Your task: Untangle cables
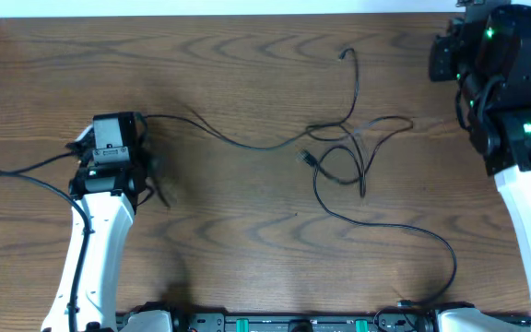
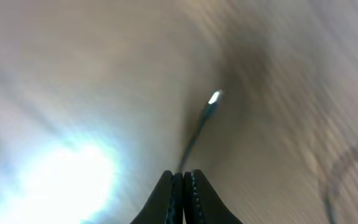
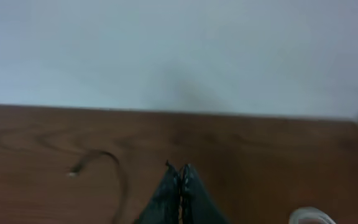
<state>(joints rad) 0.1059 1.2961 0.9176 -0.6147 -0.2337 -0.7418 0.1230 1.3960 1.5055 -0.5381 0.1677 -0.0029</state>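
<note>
2 black cables (image 1: 353, 92) on table (image 1: 247, 240), tangled well right of left fingers (image 2: 165, 199), which pinch one near its plug; right fingers (image 3: 166, 199) pressed together, empty.

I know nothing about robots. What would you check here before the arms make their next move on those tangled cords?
1. Left fingers gripping a black cable: ok. They are shut on it, and its plug end sticks out past the tips.
2. Right fingers free to help: ok. They are shut with nothing between them, off by the far right corner.
3. Tangle undone: not ok. The black cords cross each other mid-table.
4. Held cable leads into the tangle: ok in the overhead view.
5. White cord located: ok. A loop of it shows in the right wrist view.
</note>
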